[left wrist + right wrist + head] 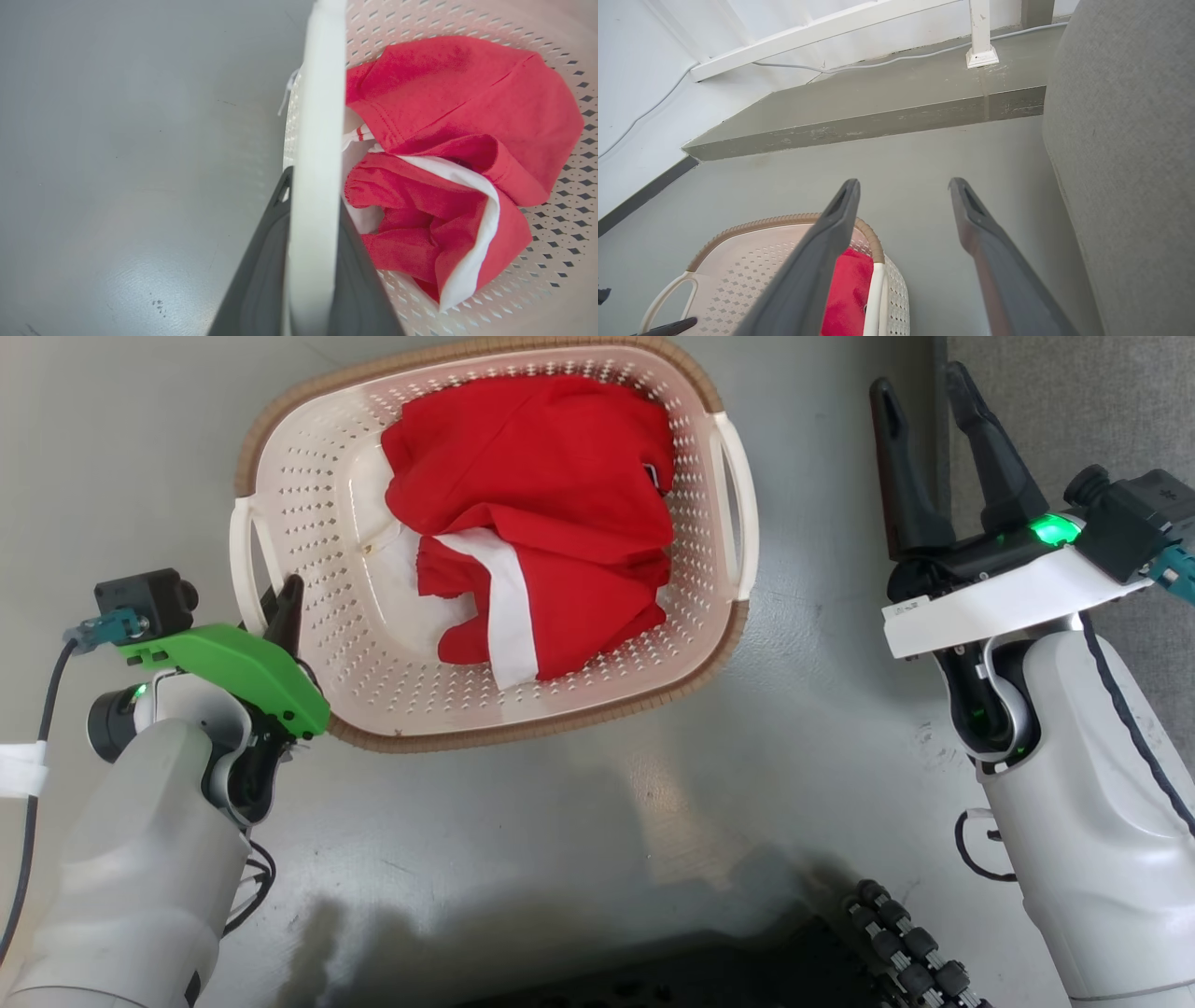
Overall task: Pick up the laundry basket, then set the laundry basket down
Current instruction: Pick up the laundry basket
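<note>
Laundry basket (392, 681) down on the grey floor (607, 821), straight ahead and a little to the left, with red and white clothes (541, 513) heaped inside. Looks to rest flat, with no sign of a lift begun.

Left gripper (280, 602) at the left handle (245, 560) and closed on it. Seen from the left wrist, white bar of that handle (322, 93) pinched between the two dark fingers (261, 261), one on the floor side, one on the clothes (458, 116) side, both pressed against it. Counts as one grip made.

Right gripper (920, 392) well apart from the basket, off to the right of the right handle (738, 504), fingers spread wide and holding nothing. Seen from the right wrist, a broad gap between the fingers (822, 252) with bare floor beyond. Basket (752, 266) low and to the left there, right handle (874, 298) beside the nearer finger but not between the two.

Judged early in the task: half of the pick-up grip in place, the other half missing. Leaves the following to do: bring the right gripper across to the right handle, close on it, raise both sides evenly, then lower to the floor and let go. Seems unwise to lift on the left alone, the load of clothes likely to tip the basket toward its free side
</note>
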